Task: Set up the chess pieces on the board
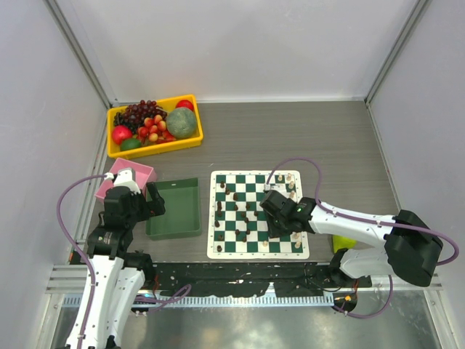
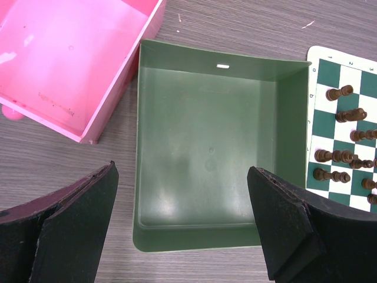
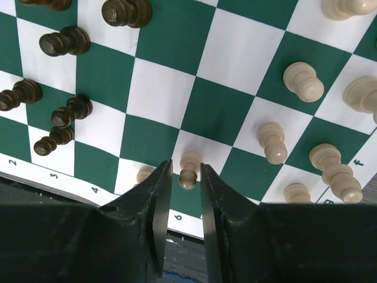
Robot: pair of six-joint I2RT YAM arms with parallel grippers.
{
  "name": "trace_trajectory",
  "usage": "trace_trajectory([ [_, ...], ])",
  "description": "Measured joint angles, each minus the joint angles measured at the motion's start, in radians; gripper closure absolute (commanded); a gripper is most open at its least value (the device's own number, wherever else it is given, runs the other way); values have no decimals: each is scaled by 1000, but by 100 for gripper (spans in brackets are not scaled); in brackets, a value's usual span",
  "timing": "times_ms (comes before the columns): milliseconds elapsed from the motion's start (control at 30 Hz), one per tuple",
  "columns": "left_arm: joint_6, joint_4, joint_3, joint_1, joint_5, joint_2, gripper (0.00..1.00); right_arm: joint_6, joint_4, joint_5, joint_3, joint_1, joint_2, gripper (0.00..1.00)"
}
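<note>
The green and white board (image 1: 259, 255) lies in front of the right arm. Dark chess pieces (image 1: 220, 206) stand scattered over its left half, and cream ones (image 1: 290, 182) stand at its right side and near edge. My right gripper (image 3: 186, 167) hangs low over the near edge of the board (image 3: 159, 35). Its fingers flank an upright cream pawn (image 3: 189, 160), with a thin gap showing on each side. Other cream pieces (image 3: 303, 82) stand to the right and dark ones (image 3: 65, 41) to the left. My left gripper (image 2: 182, 169) is open above the green tray (image 2: 194, 239), holding nothing.
The green tray (image 1: 174, 211) sits just left of the board, with a pink box (image 1: 131, 174) behind it. A yellow bin (image 1: 192, 142) of fruit stands at the back left. A yellow-green object (image 1: 343, 242) lies under the right arm.
</note>
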Motion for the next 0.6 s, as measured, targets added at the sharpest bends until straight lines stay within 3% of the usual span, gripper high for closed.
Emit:
trace_trajectory([
  [400, 0, 0, 0, 0, 0, 0, 1, 0, -6, 0, 0, 0, 0, 80],
  [600, 0, 0, 0, 0, 0, 0, 1, 3, -24, 8, 0, 0, -8, 80],
])
